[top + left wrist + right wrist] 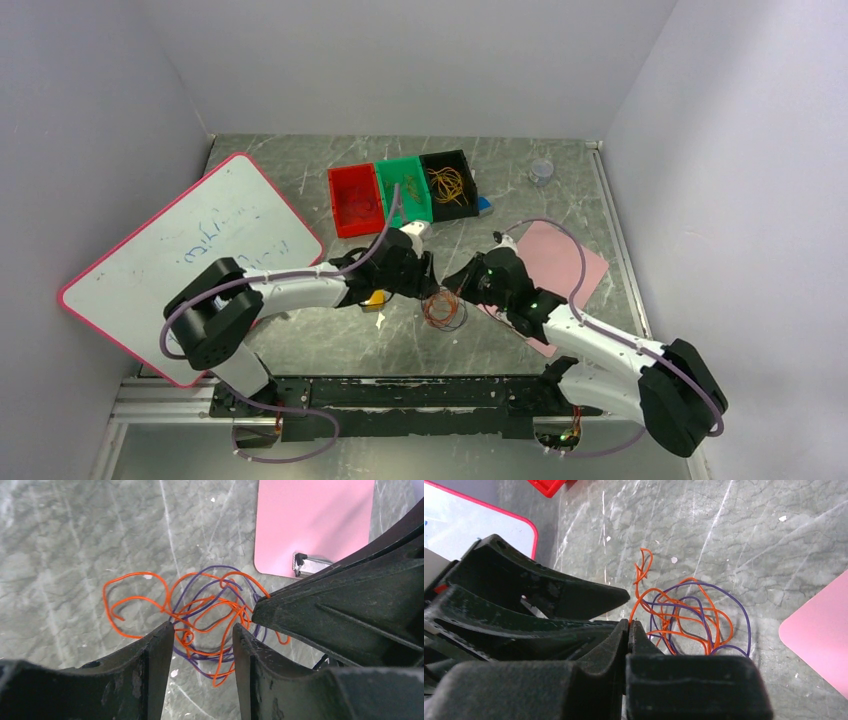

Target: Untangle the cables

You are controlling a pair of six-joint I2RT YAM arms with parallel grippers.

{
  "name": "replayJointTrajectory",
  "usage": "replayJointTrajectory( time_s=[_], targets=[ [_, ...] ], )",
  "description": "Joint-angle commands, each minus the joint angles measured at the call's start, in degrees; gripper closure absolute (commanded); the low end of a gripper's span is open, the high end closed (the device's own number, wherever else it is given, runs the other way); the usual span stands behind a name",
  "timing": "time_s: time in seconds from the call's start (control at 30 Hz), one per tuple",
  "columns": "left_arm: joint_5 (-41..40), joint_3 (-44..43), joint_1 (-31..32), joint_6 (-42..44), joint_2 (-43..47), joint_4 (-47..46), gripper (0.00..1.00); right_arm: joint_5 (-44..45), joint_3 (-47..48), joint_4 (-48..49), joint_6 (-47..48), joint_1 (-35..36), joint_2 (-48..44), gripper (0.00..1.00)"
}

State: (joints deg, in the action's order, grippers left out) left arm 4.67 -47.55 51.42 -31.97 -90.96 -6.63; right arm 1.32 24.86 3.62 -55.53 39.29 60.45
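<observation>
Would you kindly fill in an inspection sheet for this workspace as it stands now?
Surface: grey marbled table, scratched.
Job's things: cables, orange and purple, one tangle.
Clutter: whiteboard, red bin, green bin, black bin holding yellow wires, pink sheet, small cup.
Grippers: left gripper open, above the tangle; right gripper shut on an orange strand.
Cables: mauve hoses along both arms.
Surroundings: plain walls.
</observation>
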Motion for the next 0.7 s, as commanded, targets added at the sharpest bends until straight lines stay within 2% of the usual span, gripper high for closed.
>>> replayJointTrajectory(
  time_s=[0.0, 0.2, 0.27, 0.5, 0.67],
  targets=[
    [0.47, -2.49, 2.55, 0.11, -3.07, -3.09, 0.48, 1.31, -1.36, 1.19, -1.60, 0.18, -1.60, 1.00],
    [0.07, -2.27, 5.45, -0.52, -6.50, -4.28, 0.48, 1.72, -1.77, 0.90, -2.49, 0.18, -3.23, 1.00],
    [-0.12, -2.35, 6.35, -0.66, -7.65, -4.44, 0.51, 1.97, -1.67, 0.78, -2.65, 0.15, -3.83, 1.00],
    [-1.04, -2.01, 7.82, -1.05, -10.14, -3.75, 0.76, 3.66, -0.96, -0.64, -2.94, 0.23, -7.76, 1.00],
    [-2.16, -1.76, 7.82, -1.04, -10.56, -2.04, 0.88, 7.19, 1.49, -4.17, -1.74, 0.23, -12.13, 1.00]
  ],
)
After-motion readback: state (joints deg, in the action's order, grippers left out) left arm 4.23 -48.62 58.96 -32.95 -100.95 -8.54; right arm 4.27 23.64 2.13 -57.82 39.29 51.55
